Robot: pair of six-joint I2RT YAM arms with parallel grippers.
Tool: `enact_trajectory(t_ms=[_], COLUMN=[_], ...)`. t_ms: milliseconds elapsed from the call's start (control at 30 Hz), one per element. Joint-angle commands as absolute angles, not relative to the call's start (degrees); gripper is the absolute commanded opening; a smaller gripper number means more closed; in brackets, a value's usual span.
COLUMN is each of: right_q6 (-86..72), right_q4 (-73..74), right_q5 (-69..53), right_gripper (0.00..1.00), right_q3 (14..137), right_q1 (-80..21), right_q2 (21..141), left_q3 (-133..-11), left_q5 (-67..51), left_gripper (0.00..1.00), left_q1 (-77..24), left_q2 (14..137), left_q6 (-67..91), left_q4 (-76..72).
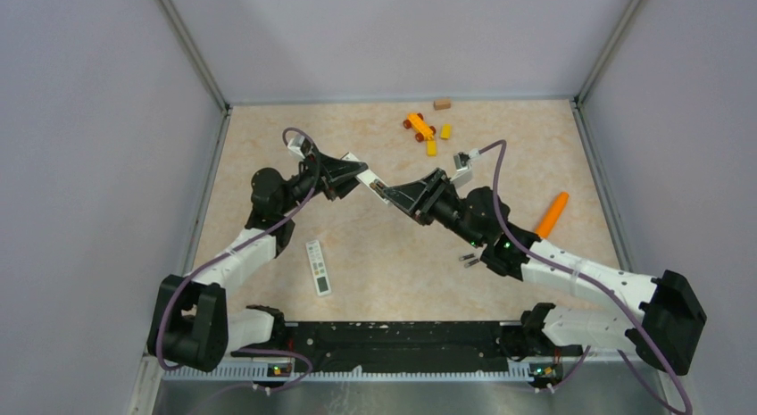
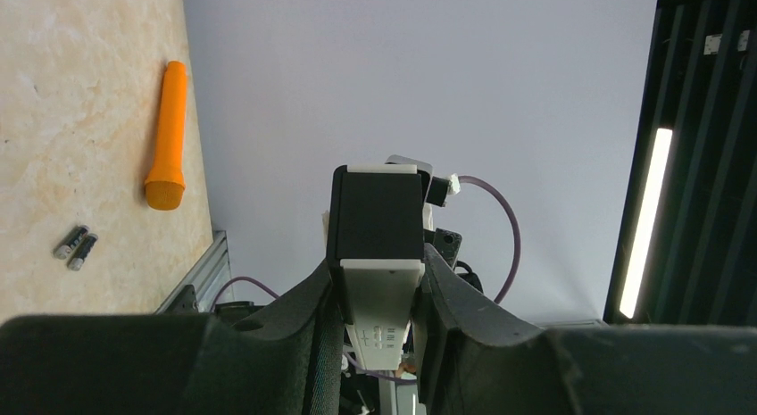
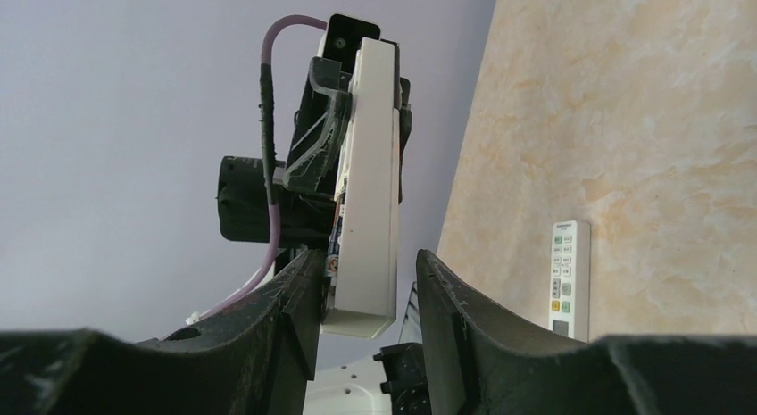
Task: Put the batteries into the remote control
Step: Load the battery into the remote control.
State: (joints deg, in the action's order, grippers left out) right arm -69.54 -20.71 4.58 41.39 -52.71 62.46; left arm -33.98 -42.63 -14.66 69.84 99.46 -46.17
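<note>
Above the middle of the table (image 1: 393,254), left fingers (image 2: 451,299) clamped on the remote (image 2: 382,290), one on each long side, pressing on its near end. Remote held off the table, a white bar running from the left arm across to the right arm. Right fingers (image 3: 295,299) straddle its other end. In the right wrist view the remote shows edge-on, lying close against one finger with a thin gap at the other; cannot tell whether they grip it or only bracket it. From the left wrist, a dark block sits at the bar's upper end, white showing above and below it. Both arms lean inward in the top view, meeting nose to nose, purple cables looping off each wrist. Batteries (image 1: 468,257) lie on the table side by side, touching or nearly so, beside the right arm's forearm and well apart from the remote. Orange toy (image 1: 552,214), long and tapered, lies further out toward the right wall. Second remote (image 1: 318,267), white with rows of buttons, lies flat on the table near the left arm's forearm. Blocks (image 1: 420,128), orange, yellow and one tan, scattered near the far wall.
</note>
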Motion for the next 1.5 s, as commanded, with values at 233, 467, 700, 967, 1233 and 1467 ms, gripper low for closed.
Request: enact_trajectory(t_ms=[233,467,700,967,1233,1467], right_q6=[-69.03,-67.26,-68.95,-69.32,-64.81,-51.91], right_q4=[-23.99,-26.88,-25.87,-21.60,-19.07,-13.57], right_q5=[2.97,2.45,1.23,0.18,1.17,0.82], right_gripper=[0.74,0.86,0.61,0.22,0.69,0.84], right_q3=[41.58,40.44,40.62,42.83,43.04,43.08], right_q1=[-52.15,-52.11,-51.26,-50.38,-49.34,-46.49], right_q2=[62.76,60.60,62.11,65.27,62.97,56.87], left_q3=[-38.43,-38.45,-38.55,-38.91,-39.58,-40.69], left_q5=[-44.41,-43.46,-43.81,-44.27,-43.94,-39.82], left_gripper=[0.00,0.00,0.00,0.00,0.00,0.00], left_q1=[-14.77,-14.68,-14.68,-14.68,-14.43,-14.33], left_q2=[65.47,65.20,65.25,64.78,64.13,62.54], left_q6=[92.42,88.48,88.37,88.09,82.76,70.59], left_q4=[-45.12,-40.87,-41.02,-41.39,-37.54,-26.57])
